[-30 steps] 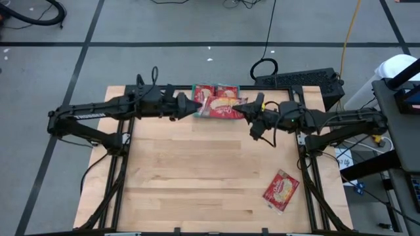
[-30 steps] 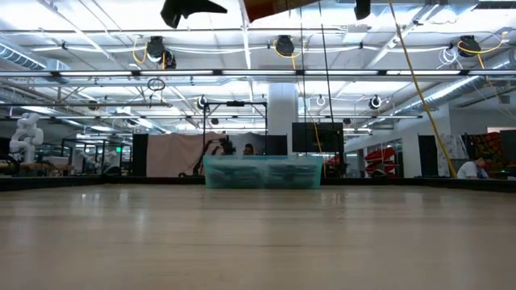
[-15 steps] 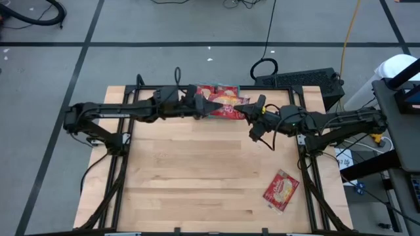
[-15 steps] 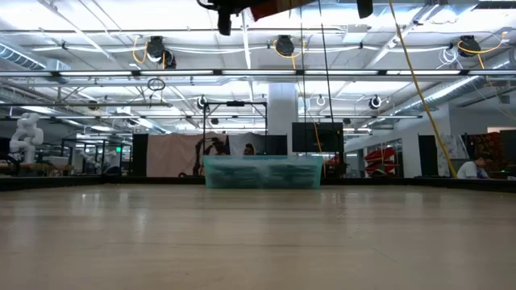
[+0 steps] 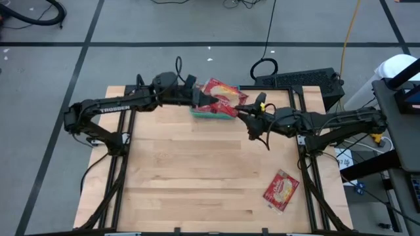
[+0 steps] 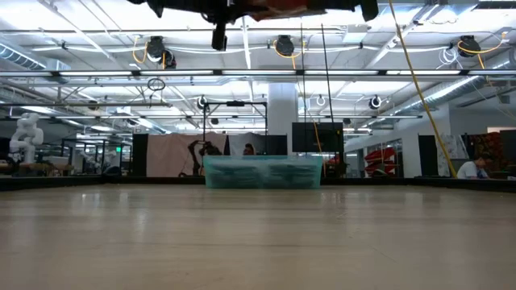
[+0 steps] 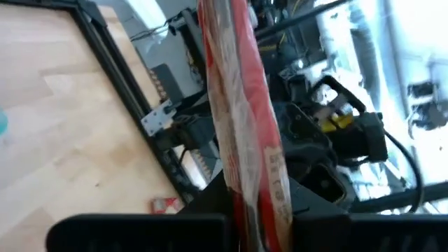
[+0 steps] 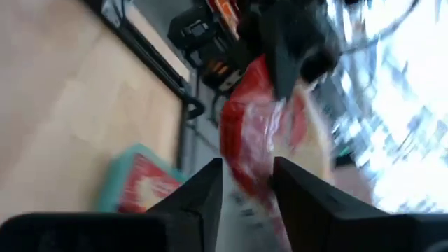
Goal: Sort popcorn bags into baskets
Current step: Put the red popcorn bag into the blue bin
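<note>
A red popcorn bag (image 5: 224, 92) hangs in the air above the teal basket (image 5: 211, 113) at the table's far edge. My left gripper (image 5: 199, 98) is shut on the bag's left end, and its wrist view shows the bag (image 7: 241, 119) edge-on. My right gripper (image 5: 241, 113) is at the bag's right end, open, with its fingers (image 8: 207, 187) standing on either side of the bag's edge (image 8: 255, 140). The basket (image 8: 136, 183) holds another red bag. A further popcorn bag (image 5: 281, 190) lies flat on the table near the right front. My left gripper pinches the bag's left end (image 7: 253, 178) between its two fingers. The fingers come level from the table's left. The bag reaches away from them toward my right gripper, lifted clear over the basket. My right gripper: whether its open fingers touch the bag, I cannot tell.
Dark frame rails (image 5: 125, 157) run along the table's left and right sides. The middle and near part of the wooden table (image 5: 197, 177) is bare wood. In the low view the basket (image 6: 262, 171) stands at the far edge, with the arms above it.
My left gripper has gone toward the table's right and far edge, up to the bag's left end, and has taken hold of it. The bag has shifted a little toward the far edge above the basket. My right gripper has stayed at the bag's right end.
</note>
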Available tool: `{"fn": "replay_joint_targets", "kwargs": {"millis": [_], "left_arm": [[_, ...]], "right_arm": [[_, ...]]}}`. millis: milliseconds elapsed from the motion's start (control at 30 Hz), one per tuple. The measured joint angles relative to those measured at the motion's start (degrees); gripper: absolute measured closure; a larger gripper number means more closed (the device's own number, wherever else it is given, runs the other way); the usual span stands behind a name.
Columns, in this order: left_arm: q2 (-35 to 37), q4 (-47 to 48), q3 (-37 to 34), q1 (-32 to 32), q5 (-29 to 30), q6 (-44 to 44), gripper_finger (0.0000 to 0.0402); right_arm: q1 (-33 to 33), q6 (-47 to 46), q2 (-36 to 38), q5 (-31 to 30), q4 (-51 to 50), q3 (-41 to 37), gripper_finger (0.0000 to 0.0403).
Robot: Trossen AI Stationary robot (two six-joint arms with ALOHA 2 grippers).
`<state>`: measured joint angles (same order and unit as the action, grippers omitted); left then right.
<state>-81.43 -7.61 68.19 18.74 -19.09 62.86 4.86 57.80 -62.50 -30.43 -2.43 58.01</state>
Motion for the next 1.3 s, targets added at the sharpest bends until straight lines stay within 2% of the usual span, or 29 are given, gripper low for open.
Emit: {"fn": "replay_joint_targets", "kwargs": {"millis": [200, 333, 467, 600, 700, 833, 900, 1067, 1200, 1300], "left_arm": [[0.7, 3.4, 0.0, 7.8, -11.1, -7.2, 0.0384], [1.1, 9.3, 0.0, 12.9, -17.6, -13.2, 0.0379], [0.9, 16.2, 0.0, 16.2, -23.0, -21.3, 0.0364], [1.0, 22.3, 0.0, 17.7, -27.2, -30.5, 0.0375], [1.0, 24.9, 0.0, 17.6, -27.8, -37.4, 0.0384], [0.9, 26.4, 0.0, 16.2, -27.9, -44.1, 0.0379], [0.9, 26.4, 0.0, 15.2, -27.9, -46.6, 0.0369], [0.9, 26.3, 0.0, 12.0, -27.9, -48.8, 0.0367], [0.4, 26.3, 0.0, 9.6, -28.0, -50.2, 0.0381], [0.2, 27.9, 0.0, 8.8, -28.0, -50.2, 0.0384]], "right_arm": [[0.0, -30.4, 0.1, -1.2, -2.6, -3.5, 0.0271], [-0.4, -49.3, 0.1, 1.4, -6.0, -5.6, 0.0274], [-2.7, -65.9, 0.1, 9.8, -7.8, -6.0, 0.028], [-7.3, -83.8, 0.3, 19.3, -4.0, -6.0, 0.0283], [-12.7, -99.3, 0.3, 27.9, -2.2, -6.0, 0.0283], [-20.6, -114.6, -0.1, 38.2, -2.1, -6.0, 0.0273], [-23.8, -118.1, -0.3, 41.1, -1.9, -6.0, 0.0261], [-28.0, -117.7, -2.9, 50.3, 5.1, -6.0, 0.0224], [-28.5, -119.5, -7.6, 59.3, 13.5, -5.9, 0.0203], [-27.4, -120.2, -10.6, 61.8, 20.6, -5.9, 0.0199]]}}
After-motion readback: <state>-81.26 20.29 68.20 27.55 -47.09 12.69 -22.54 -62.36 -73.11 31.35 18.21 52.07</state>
